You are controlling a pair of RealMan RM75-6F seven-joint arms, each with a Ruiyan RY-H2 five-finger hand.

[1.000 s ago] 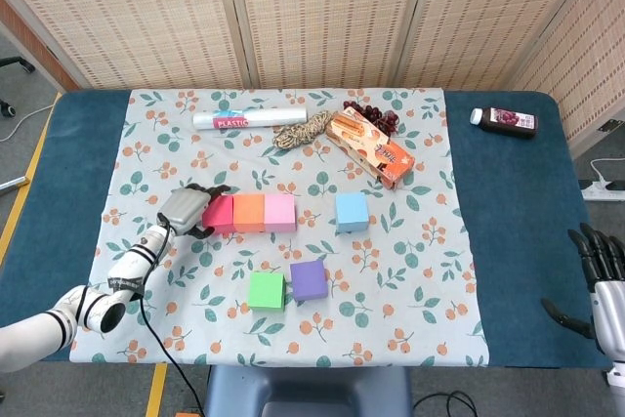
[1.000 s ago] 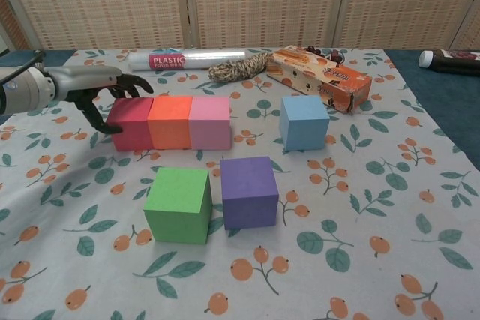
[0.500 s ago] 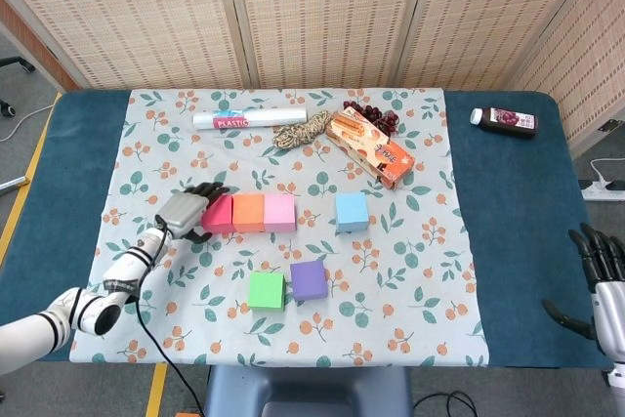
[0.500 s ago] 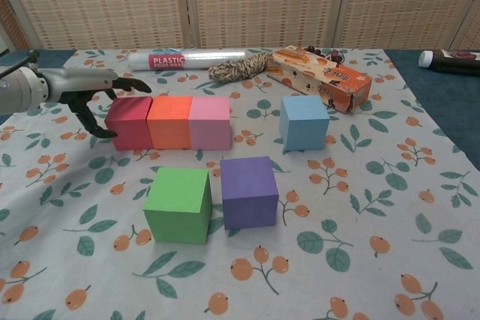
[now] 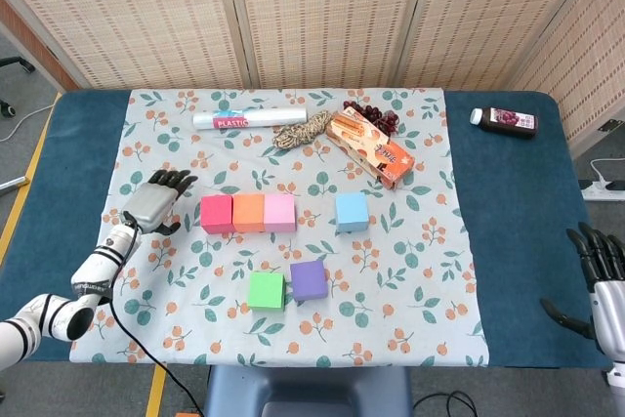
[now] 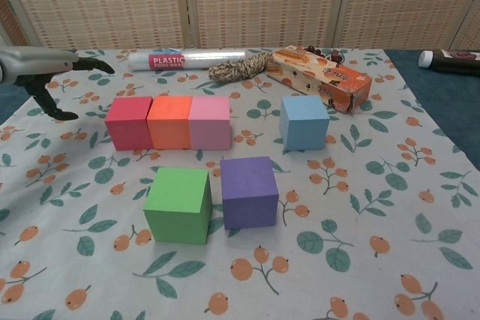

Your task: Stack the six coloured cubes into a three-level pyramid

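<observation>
A red cube [image 5: 216,213], an orange cube [image 5: 248,212] and a pink cube [image 5: 279,212] stand side by side in a touching row on the flowered cloth [image 5: 176,153]. A blue cube [image 5: 351,211] stands apart to their right. Nearer the front edge sit a green cube [image 5: 266,291] and a purple cube [image 5: 309,280], close together. My left hand [image 5: 154,201] hovers left of the red cube with its fingers spread, holding nothing and clear of the cube. My right hand [image 5: 603,275] hovers at the far right edge, fingers apart and empty. In the chest view the left hand [image 6: 46,69] shows at the left edge.
Along the back lie a plastic-wrap roll [image 5: 239,120], a twine bundle [image 5: 303,131], an orange snack box [image 5: 370,147] and dark grapes [image 5: 376,116]. A dark bottle [image 5: 506,121] lies on the blue table at the back right.
My left hand has drawn back to the left, away from the red cube it was touching. The cubes and the right hand have stayed put.
</observation>
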